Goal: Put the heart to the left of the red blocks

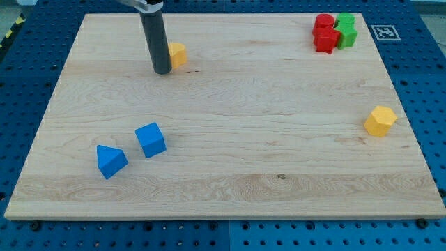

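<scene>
My tip (162, 70) rests on the board at the view's upper left. It touches the left side of a yellow block (179, 54), which the rod partly hides; its shape is hard to make out and may be the heart. Two red blocks (325, 32) lie in the view's top right corner, one behind the other. A second yellow block (380, 120), roughly pentagonal, lies at the view's right edge, well below the red blocks.
Two green blocks (346, 29) touch the right side of the red blocks. A blue cube (150, 139) and a blue triangular block (111, 161) lie at the view's lower left. The wooden board (230, 181) sits on a blue perforated table.
</scene>
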Motion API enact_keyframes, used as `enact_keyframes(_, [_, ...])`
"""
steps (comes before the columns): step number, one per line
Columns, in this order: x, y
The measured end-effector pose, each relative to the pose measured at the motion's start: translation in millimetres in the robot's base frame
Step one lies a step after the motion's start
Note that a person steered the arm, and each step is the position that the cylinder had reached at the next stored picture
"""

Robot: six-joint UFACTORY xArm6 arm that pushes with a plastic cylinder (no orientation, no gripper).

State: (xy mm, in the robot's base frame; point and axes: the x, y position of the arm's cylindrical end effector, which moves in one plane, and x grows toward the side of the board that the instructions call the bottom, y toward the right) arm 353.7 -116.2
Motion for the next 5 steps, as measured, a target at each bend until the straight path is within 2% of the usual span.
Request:
enact_keyframes(1, [9,-13])
enact_keyframes(2, [-26,-7])
enact_keyframes(3, [-80,11])
enact_keyframes(4, [-81,8])
enact_keyframes(5, [-47,2])
